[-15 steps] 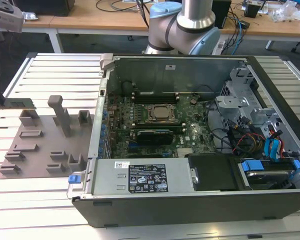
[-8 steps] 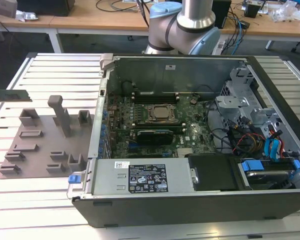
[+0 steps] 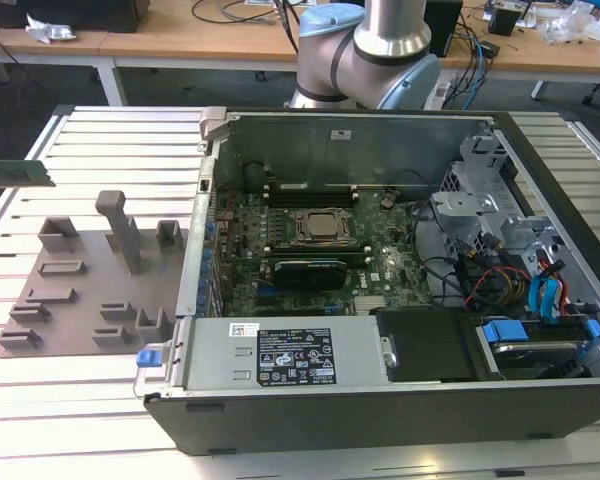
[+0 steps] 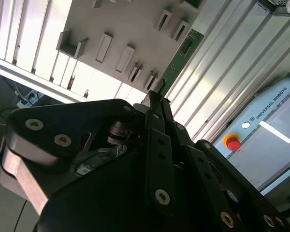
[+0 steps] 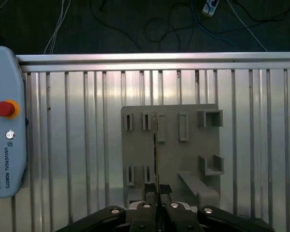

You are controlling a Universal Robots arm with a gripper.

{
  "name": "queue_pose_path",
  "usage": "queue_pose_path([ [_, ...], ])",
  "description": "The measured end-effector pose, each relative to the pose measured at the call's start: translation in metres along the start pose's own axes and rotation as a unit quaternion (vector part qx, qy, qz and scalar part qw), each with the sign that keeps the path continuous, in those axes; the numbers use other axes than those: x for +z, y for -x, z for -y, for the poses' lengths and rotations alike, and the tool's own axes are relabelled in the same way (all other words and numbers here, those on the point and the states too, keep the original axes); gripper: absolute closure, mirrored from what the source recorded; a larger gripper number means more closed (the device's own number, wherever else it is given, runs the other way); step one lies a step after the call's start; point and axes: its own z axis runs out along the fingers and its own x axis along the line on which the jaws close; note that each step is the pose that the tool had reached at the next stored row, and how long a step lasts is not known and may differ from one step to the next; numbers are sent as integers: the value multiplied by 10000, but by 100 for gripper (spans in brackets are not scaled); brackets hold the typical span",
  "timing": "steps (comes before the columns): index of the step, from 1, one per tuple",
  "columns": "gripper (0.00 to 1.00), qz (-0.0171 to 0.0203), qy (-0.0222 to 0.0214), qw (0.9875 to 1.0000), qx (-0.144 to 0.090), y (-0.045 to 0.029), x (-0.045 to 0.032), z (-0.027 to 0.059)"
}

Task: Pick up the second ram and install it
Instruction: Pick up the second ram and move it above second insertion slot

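Note:
The second ram (image 3: 15, 173) is a thin green stick hanging in the air at the exterior view's far left, above the slatted table. In the second wrist view my gripper (image 4: 157, 96) is shut on one end of the ram (image 4: 181, 55), which juts out past the black fingers (image 4: 159, 140). The first wrist view shows the ram (image 5: 157, 154) edge-on as a thin line rising from the gripper (image 5: 158, 205), over the grey holder plate (image 5: 171, 150). The motherboard (image 3: 280, 240) lies in the open computer case (image 3: 330, 370), well to the ram's right in the exterior view.
The grey holder plate (image 3: 80, 290) carries several upright fixtures and slots. A CPU socket (image 3: 315, 225) sits mid-board, with long slots on both sides. Cables and a drive cage (image 3: 480, 210) crowd the case's right part. A teach pendant (image 5: 7, 140) lies on the table's slats.

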Motion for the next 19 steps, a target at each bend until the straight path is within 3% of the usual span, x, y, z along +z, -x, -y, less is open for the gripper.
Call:
queue_pose_path([
  [4, 87, 4, 0, 10000, -1, 2, -87, -1],
  [5, 87, 54, 1, 10000, -2, 1, -89, 0],
  [6, 87, 132, 3, 9999, -2, 1, -90, 0],
  [7, 87, 296, 6, 9996, -2, 2, -89, -1],
  [9, 87, 296, 6, 9996, -1, 2, -90, -1],
  [11, 87, 239, 7, 9997, -1, 3, -83, 58],
  [14, 87, 131, 32, 9999, 1, 9, -62, 383],
  [15, 87, 112, 40, 9999, 1, 10, -56, 481],
  [19, 87, 108, 59, 9999, 2, 14, -52, 664],
])
